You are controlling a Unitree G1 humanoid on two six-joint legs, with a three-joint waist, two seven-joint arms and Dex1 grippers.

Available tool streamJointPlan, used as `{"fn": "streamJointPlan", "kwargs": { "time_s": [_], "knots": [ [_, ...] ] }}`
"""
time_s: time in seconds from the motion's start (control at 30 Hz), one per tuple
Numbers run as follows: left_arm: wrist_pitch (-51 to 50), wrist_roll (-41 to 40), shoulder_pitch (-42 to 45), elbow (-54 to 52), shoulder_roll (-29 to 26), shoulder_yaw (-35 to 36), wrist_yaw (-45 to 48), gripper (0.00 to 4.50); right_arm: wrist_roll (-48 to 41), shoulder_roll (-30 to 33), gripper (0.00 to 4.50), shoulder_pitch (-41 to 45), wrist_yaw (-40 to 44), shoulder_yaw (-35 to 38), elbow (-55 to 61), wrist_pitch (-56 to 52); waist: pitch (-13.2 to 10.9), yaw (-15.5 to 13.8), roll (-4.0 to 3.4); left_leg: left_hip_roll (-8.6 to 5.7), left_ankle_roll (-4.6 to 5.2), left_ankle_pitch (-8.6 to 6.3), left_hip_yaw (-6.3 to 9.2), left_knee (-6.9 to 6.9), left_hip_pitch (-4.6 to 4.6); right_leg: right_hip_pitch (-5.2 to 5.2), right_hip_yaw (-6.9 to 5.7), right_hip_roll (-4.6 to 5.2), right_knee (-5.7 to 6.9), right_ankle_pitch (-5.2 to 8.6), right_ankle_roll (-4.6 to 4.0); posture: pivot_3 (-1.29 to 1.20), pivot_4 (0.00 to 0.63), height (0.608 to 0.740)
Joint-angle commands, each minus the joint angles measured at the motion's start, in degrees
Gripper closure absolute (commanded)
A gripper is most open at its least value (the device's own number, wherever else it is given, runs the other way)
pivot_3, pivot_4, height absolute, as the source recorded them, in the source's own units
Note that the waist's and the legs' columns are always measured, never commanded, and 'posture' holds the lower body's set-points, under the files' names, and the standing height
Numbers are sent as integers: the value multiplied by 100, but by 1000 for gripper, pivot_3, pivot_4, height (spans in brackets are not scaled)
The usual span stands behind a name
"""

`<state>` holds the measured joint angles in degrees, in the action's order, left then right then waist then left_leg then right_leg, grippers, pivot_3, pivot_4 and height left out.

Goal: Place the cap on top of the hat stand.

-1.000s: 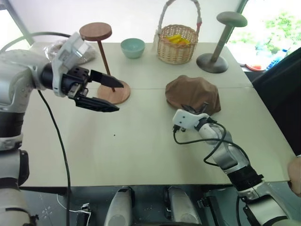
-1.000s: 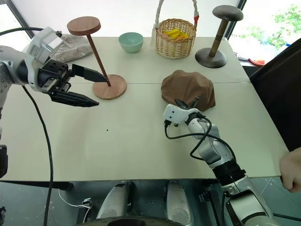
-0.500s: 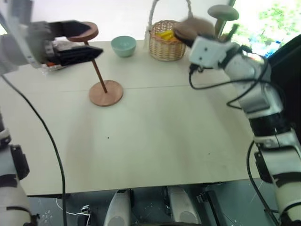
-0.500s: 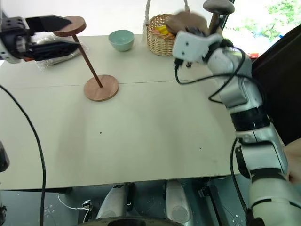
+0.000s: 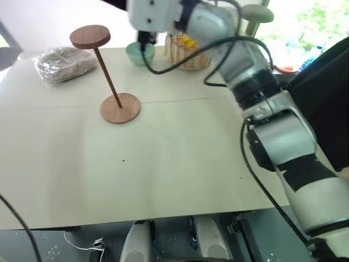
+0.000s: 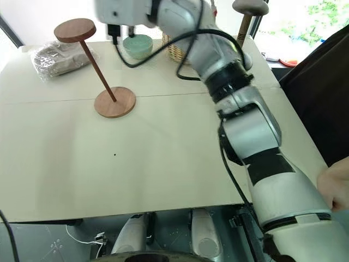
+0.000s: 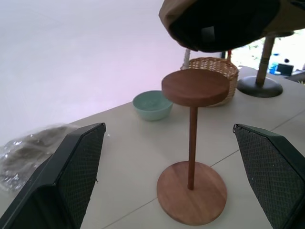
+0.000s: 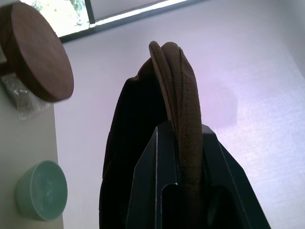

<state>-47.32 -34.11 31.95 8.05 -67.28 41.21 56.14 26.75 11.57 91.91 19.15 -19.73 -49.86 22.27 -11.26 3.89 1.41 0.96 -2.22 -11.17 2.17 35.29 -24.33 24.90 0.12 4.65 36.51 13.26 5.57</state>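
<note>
Two arms are at work over a pale surface. At the far left lies a clear plastic bag of greyish material. Just right of it, a little nearer, stands the hat stand, its round base flat on the surface, its thin rod leaning so that the bare disc top sits to the left of the base. In the left wrist view the left gripper faces this stand with its two black fingers spread wide apart, one on each side of the stand and clear of it, holding nothing.

Right of the stand's top, at the far edge, sits a small pale green bowl, partly behind the right arm. That arm reaches from the near right across to the far middle, its white wrist housing raised above the bowl. The right gripper has its fingers pinched tight on a fold of the cap, which hangs bunched from them. In the left wrist view the cap hangs in the air above the stand's disc and slightly to its right, not touching it.

Further right stands a wicker basket with something yellow inside, and at the far right a grey stand.
</note>
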Motion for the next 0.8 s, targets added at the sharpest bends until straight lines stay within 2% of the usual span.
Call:
{"fn": "streamJointPlan", "kwargs": {
  "time_s": [0.03,0.23,0.43,0.8],
  "knots": [
    [114,-16,-125,-70,-151,461,-159,0,44,-325,4480,534,-407,-31,-669,316,1,-1,6,0,-10,6,0,0,0,0,0,1,0,0,0,0,150,740],
    [33,-130,-326,-185,-143,625,-390,0,116,-851,4480,631,-538,-238,-1280,637,1,14,7,0,-22,12,2,-7,2,4,0,0,3,-2,-3,0,150,740],
    [179,-130,-158,133,-247,378,-439,0,272,-1162,4480,524,-695,-425,-1450,729,0,19,8,0,-23,13,1,-13,0,27,1,0,37,-2,-4,0,150,740],
    [406,-195,-134,236,-151,69,-376,0,804,-952,4480,-416,-587,-931,-302,1088,3,14,11,0,-27,15,1,-11,2,32,3,-2,55,1,-8,0,150,740]
  ]
}}
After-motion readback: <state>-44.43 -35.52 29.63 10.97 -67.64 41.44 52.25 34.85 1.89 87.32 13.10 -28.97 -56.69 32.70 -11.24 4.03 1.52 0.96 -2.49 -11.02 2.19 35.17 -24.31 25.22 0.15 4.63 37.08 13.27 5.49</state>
